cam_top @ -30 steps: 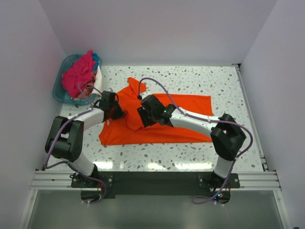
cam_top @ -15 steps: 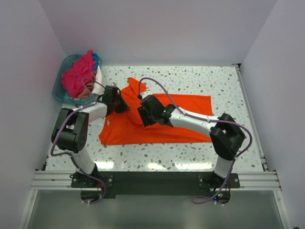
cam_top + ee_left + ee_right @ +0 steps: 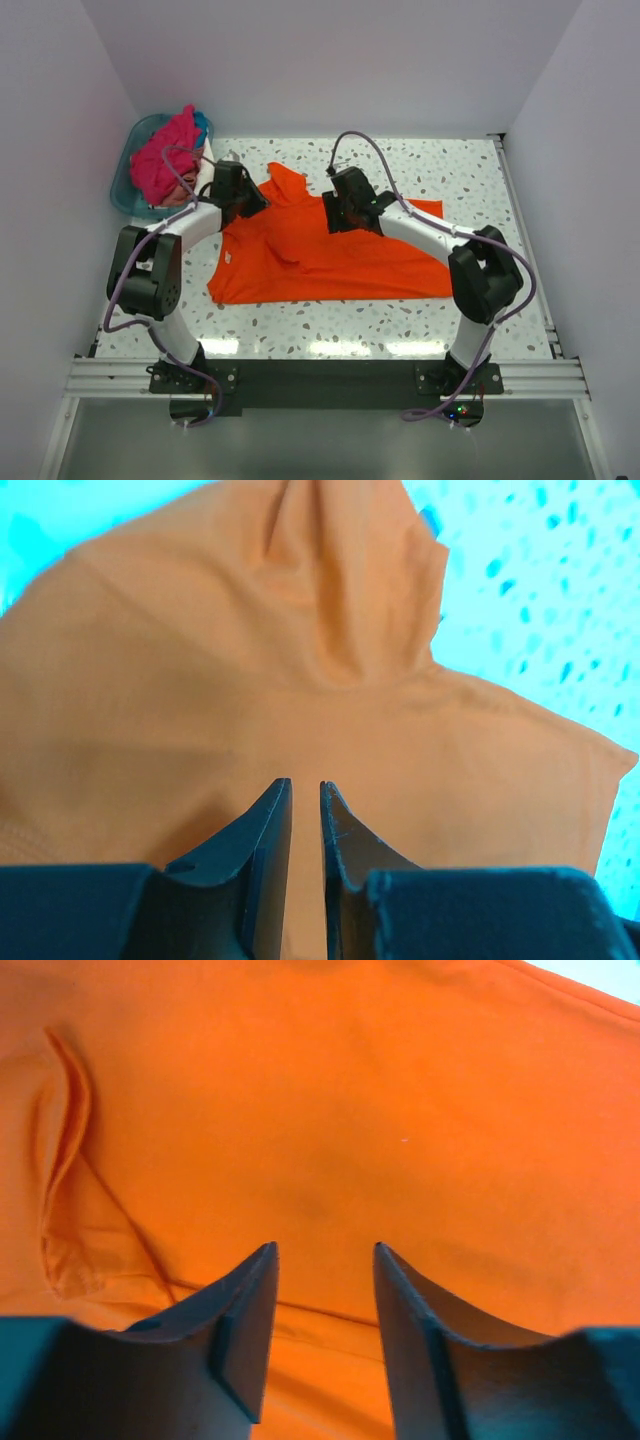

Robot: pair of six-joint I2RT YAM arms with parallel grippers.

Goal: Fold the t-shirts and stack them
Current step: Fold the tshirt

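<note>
The orange t-shirt [image 3: 330, 265] lies spread on the table, its small white label [image 3: 228, 257] near the left edge and one sleeve [image 3: 287, 180] pointing to the back. My left gripper [image 3: 252, 200] is over the shirt's back left part, just short of that sleeve [image 3: 340, 580]. Its jaws [image 3: 305, 782] stand all but shut with a thin slit and hold nothing. My right gripper [image 3: 335, 215] is over the shirt's back middle; its jaws [image 3: 325, 1247] are open and empty above the cloth [image 3: 400, 1080]. The magenta-pink shirt [image 3: 165, 160] is heaped in the basket with blue [image 3: 203, 125] and white [image 3: 207, 165] cloth.
The teal plastic basket [image 3: 122, 195] stands at the table's back left corner, close to my left arm. A crease runs through the shirt [image 3: 60, 1160] left of my right gripper. White walls close in the table on three sides.
Both grippers have moved toward the back of the table: the left along the shirt's left side toward the sleeve, the right from the crease near the middle to the shirt's back edge.
</note>
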